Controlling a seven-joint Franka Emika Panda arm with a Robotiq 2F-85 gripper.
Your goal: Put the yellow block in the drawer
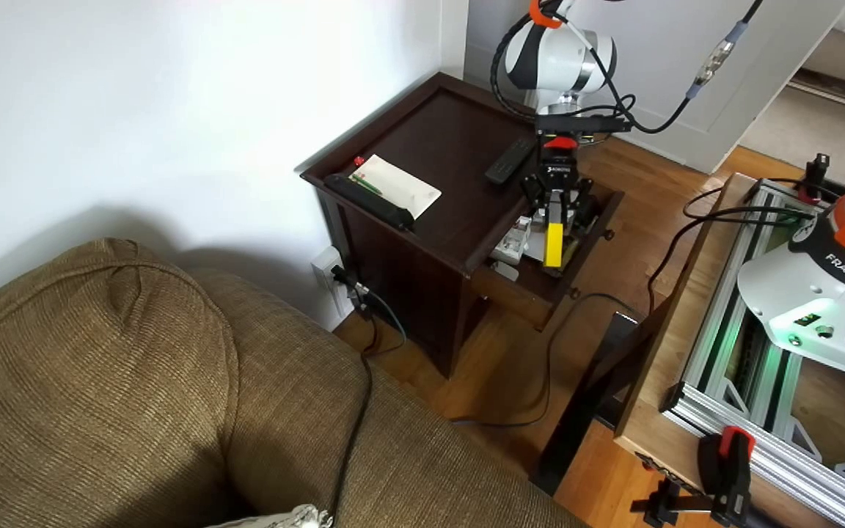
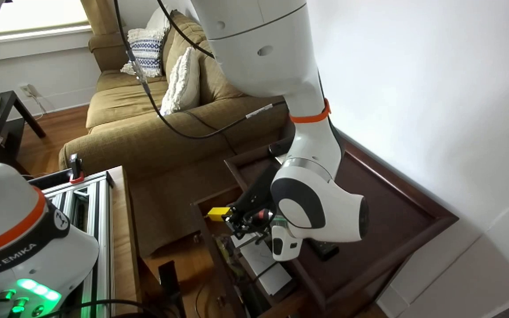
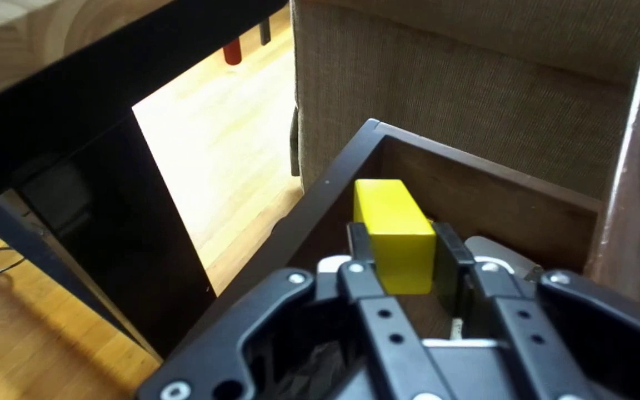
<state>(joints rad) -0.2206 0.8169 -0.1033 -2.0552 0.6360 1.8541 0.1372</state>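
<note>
In an exterior view the gripper (image 1: 554, 218) is reaching past the front edge of the desk (image 1: 459, 132), grasping the yellow block (image 1: 553, 248) over the pulled-out drawer (image 1: 516, 297), toward the desk corner nearest the sofa (image 1: 305, 359). A white object (image 1: 514, 240) is lying in the drawer near the block, so a release here could be leaving the block propped on it and catching the desk's front edge when the drawer is closing. In an exterior view the block (image 2: 218, 213) is sticking out of the gripper toward the drawer's outer corner, beyond that same desk edge; how high it is hovering, I am not able to tell. If it is clearing the drawer's rim, a small sideways drift before release could be tipping it onto the floor (image 2: 186, 249) instead of inside. In the wrist view both fingers (image 3: 360, 244) are pressing on the block's sides, its far end aiming at a corner of the drawer, with the desk's front edge (image 3: 628, 183) running along the right. Little room is showing between the block and the drawer's front, so lowering without shifting toward the desk could be scraping that wood and twisting the block in the grip. A pale flat piece (image 3: 500, 253) lying nearby could be tilting it on landing.
</note>
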